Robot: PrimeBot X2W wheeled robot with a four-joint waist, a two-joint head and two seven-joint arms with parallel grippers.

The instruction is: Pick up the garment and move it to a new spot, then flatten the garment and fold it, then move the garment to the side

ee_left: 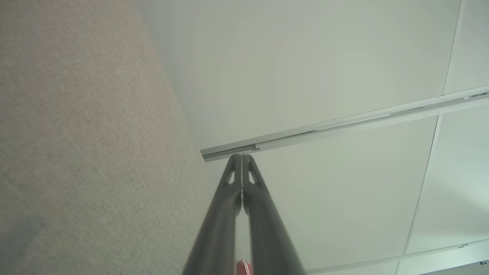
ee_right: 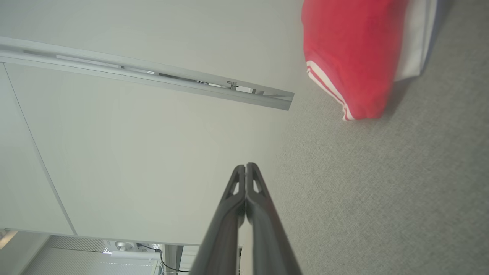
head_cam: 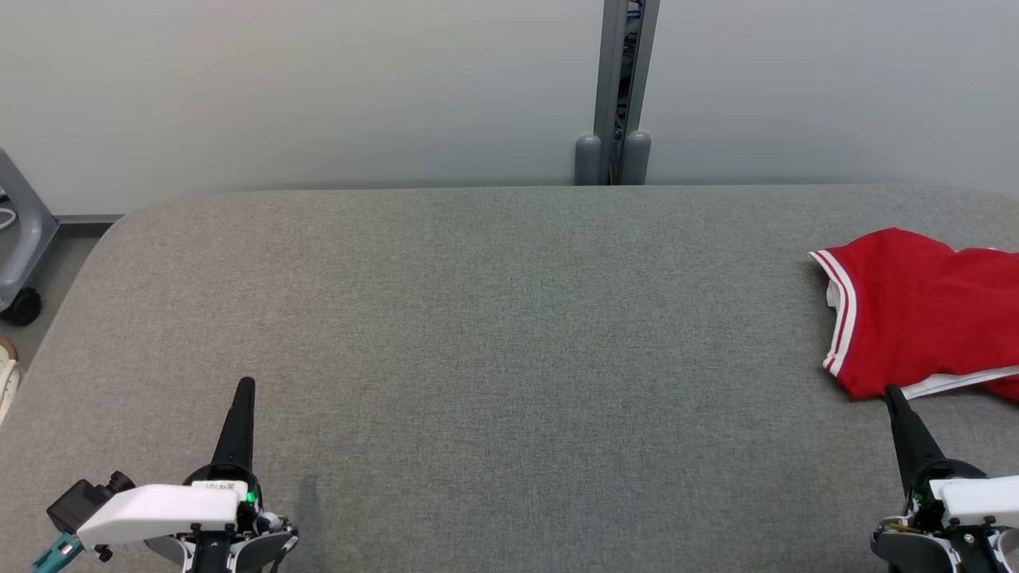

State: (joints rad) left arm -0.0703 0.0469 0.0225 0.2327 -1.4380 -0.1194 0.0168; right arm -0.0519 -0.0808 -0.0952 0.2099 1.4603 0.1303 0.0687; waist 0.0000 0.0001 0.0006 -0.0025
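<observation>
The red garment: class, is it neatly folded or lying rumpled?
Rumpled: the red garment lies in an uneven heap on the grey table, white inside showing.

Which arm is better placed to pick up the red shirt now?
The right, probably. The right gripper, shut, has its tip beside the near edge of the red shirt at the right side of the table. The left gripper, also shut, sits far across at the lower left.

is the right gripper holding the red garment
No, the right gripper is shut with nothing between its fingers, and the garment lies beyond it.
</observation>
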